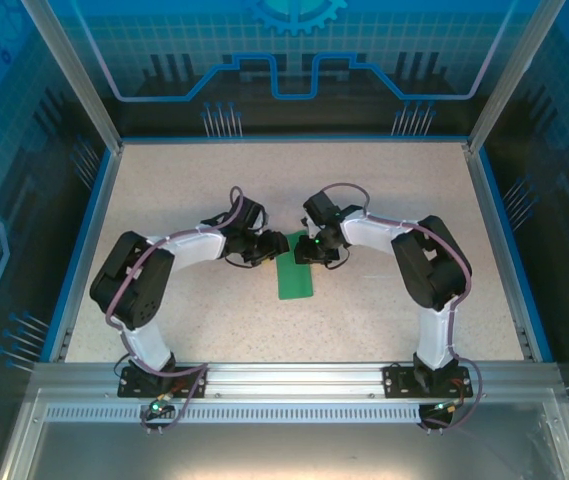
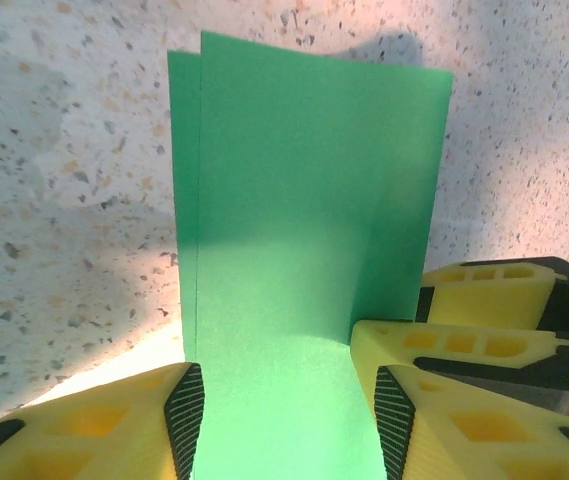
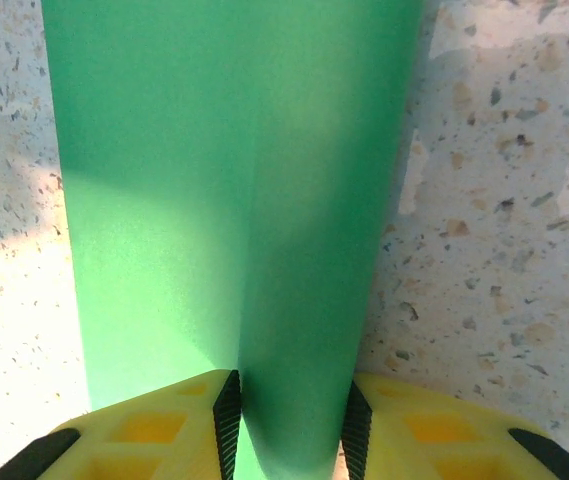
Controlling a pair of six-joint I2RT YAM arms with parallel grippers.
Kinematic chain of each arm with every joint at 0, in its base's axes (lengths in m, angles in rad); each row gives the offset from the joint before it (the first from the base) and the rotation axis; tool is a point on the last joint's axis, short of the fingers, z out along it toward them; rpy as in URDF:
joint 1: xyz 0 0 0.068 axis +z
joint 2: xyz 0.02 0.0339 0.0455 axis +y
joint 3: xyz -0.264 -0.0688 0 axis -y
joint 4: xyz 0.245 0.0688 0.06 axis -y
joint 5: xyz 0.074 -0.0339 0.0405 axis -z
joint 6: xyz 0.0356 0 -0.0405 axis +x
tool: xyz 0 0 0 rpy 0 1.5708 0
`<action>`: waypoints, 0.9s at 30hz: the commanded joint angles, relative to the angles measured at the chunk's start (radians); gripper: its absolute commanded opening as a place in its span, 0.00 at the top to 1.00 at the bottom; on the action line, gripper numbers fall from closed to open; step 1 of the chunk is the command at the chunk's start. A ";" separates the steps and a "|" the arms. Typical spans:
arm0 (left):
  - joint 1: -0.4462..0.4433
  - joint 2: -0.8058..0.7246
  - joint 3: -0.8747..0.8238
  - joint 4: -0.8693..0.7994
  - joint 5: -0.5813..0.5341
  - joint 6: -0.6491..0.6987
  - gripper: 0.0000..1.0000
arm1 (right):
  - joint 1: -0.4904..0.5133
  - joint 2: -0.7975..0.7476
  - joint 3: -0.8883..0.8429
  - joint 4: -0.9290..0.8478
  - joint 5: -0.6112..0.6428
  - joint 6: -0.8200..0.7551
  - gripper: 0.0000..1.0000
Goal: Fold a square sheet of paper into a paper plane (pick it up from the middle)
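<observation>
Folded square sheet of paper (image 1: pixel 296 278) lies long axis near–far, between both arms. Left gripper (image 2: pixel 282 410) stands half open astride it. Right gripper (image 3: pixel 289 420) is narrower, grip unclear.

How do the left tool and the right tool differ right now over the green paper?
The left tool has its fingers wide apart; the right tool has a clearly narrower gap. The left tool reaches the green paper from its left side, the right tool from its right. Both have yellow fingers with black ribbed pads, with paper between them at its far end; whether the right tool pinches it is unclear.
</observation>
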 commanded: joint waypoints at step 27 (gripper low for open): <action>0.001 -0.020 -0.011 -0.046 -0.038 -0.013 0.43 | 0.000 0.110 0.004 -0.049 -0.018 -0.096 0.62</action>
